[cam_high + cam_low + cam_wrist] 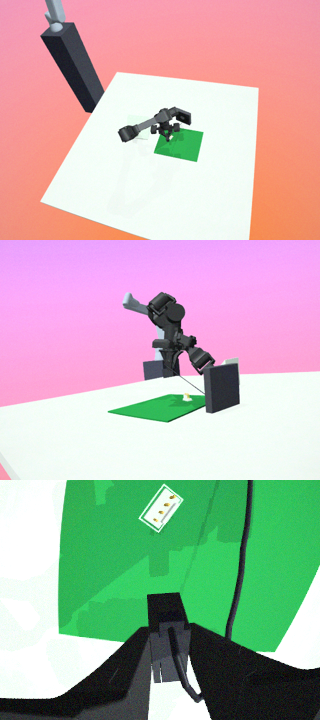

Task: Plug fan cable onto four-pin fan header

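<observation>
My gripper (168,138) (170,367) (167,633) is shut on the black plug (168,373) (165,605) of the fan's cable (191,383) (243,555). The plug is held in the air above the green board (187,147) (155,410) (115,580). The white four-pin header (171,137) (187,398) (161,508) stands on the board with its pins bare. In the wrist view the header lies beyond the plug, near the top, and its row of pins runs diagonally. The black fan (183,116) (222,388) stands upright beside the board.
The cable runs from the fan up to the plug. A pale panel (133,121) (233,360) stands left of the board in the top view and behind the fan in the exterior view. A dark pedestal (74,67) with a grey arm (55,12) stands beyond the white table (206,193).
</observation>
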### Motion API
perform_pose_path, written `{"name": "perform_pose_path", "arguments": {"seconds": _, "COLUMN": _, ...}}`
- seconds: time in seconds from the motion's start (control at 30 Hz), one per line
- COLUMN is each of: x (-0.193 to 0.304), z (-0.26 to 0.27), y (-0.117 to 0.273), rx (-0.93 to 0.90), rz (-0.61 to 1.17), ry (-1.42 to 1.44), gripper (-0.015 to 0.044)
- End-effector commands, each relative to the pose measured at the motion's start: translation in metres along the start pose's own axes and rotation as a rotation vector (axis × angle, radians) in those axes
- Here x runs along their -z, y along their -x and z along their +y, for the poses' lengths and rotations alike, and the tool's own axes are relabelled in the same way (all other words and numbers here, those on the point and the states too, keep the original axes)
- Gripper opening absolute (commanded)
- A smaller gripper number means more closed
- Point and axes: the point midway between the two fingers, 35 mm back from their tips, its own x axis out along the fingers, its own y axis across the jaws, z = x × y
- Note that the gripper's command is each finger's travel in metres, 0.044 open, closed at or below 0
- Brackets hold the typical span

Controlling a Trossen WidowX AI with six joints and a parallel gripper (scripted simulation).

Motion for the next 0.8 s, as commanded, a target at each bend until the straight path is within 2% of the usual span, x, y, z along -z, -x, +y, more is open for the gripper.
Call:
{"name": "perform_pose_path", "arguments": {"seconds": 0.0, "x": 0.004, "z": -0.006, "y": 0.0, "rx": -0.013, "rz": -0.014, "ry": -0.159, "gripper": 0.0}}
{"name": "perform_pose_path", "arguments": {"seconds": 0.77, "x": 0.012, "z": -0.035, "y": -0.004, "rx": -0.121, "rz": -0.074, "ry": -0.94, "gripper": 0.0}}
